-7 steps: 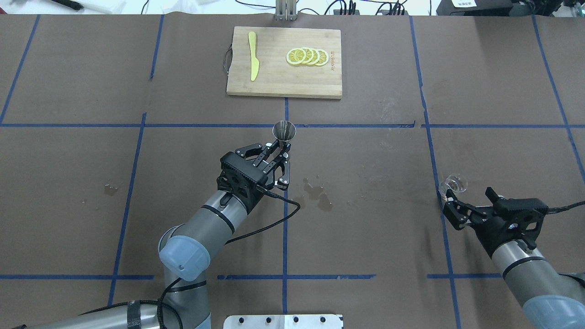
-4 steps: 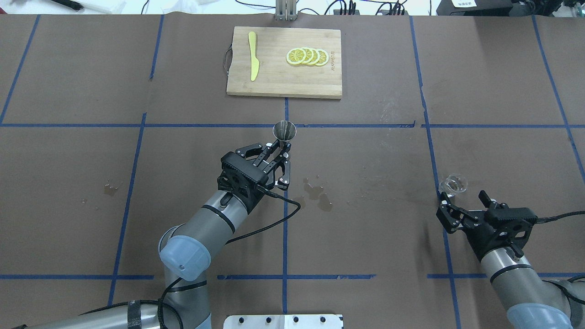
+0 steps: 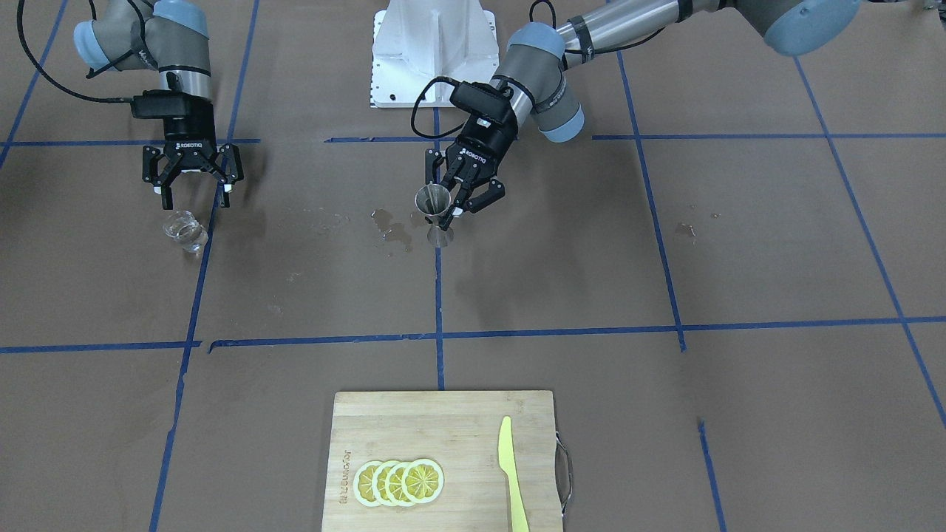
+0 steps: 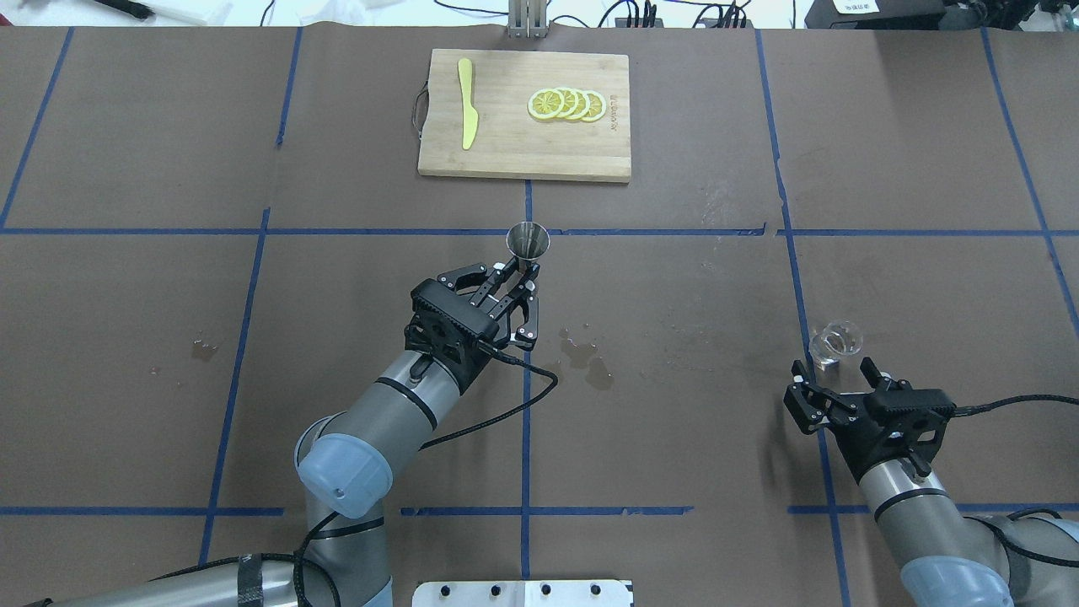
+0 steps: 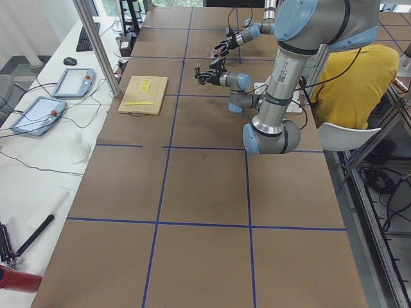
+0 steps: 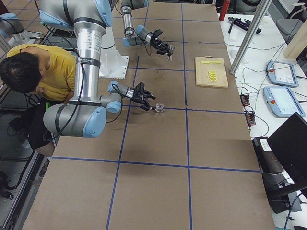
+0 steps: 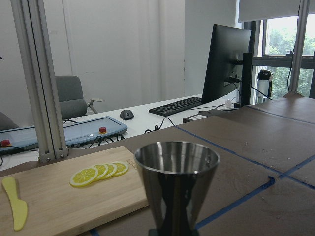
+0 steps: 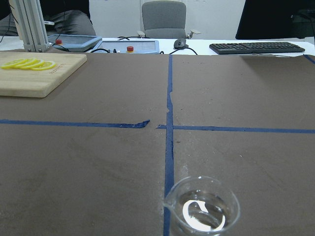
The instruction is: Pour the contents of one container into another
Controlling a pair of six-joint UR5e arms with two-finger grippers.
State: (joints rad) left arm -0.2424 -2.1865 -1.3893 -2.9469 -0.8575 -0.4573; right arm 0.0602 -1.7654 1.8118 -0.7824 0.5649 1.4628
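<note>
A steel jigger (image 4: 528, 239) is held upright above the table's middle, with my left gripper (image 4: 524, 271) shut around its narrow waist. The front-facing view shows the same jigger (image 3: 434, 199) in the left gripper (image 3: 443, 214), and it fills the left wrist view (image 7: 177, 184). A small clear glass beaker (image 4: 836, 341) with a little clear liquid rests on the table at the right. My right gripper (image 4: 830, 384) is open just short of the beaker, apart from it. The right wrist view shows the beaker (image 8: 202, 209) at the bottom edge.
A wooden cutting board (image 4: 523, 160) at the far middle carries lemon slices (image 4: 566, 104) and a yellow knife (image 4: 467, 103). Wet spots (image 4: 590, 358) lie right of the left gripper. A person in a yellow shirt (image 6: 29, 72) sits behind the robot.
My right gripper has come down toward the table, staying open. The left gripper and its jigger have shifted very slightly to the right.
</note>
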